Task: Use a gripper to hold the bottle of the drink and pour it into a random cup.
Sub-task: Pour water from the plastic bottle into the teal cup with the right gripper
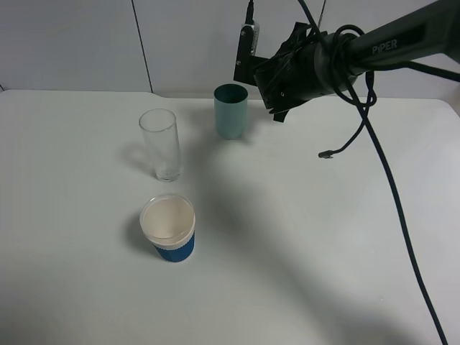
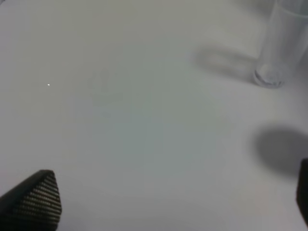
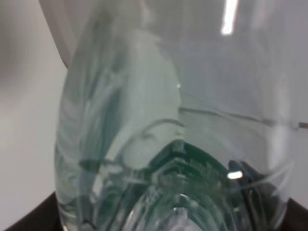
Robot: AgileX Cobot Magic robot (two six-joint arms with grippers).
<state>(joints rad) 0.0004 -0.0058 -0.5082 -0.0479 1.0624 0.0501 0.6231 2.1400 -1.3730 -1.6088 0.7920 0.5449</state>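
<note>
Well, from the high camera the hard part is the bottle (image 1: 245, 50). It's hidden behind the right gripper (image 1: 267, 72), and the claw's black body and cables cover where the fingers meet it. It fills the right wrist view, so I read the claw as clamped on the bottle. I can't tell which end is the neck, or whether it's upright or tipped away from the camera. The claw sits up and to the right of the teal cup (image 1: 231, 110), near the rim but not touching. A clear glass (image 1: 159, 144) and a white cup with a blue sleeve (image 1: 168, 228) stand further forward on the table (image 1: 323, 251), well apart from the bottle.

Left wrist view: the left gripper (image 2: 175, 192) is wide open over bare table. Only one ribbed fingertip (image 2: 36, 199) and a sliver of the other are in frame. The clear glass (image 2: 276, 43) is cut off and blurry.

Right wrist view: the bottle (image 3: 159, 120) fills nearly everything, way too close. There's a clear curved wall with green smeared through it, and I can't pick the drink out from the plastic.
</note>
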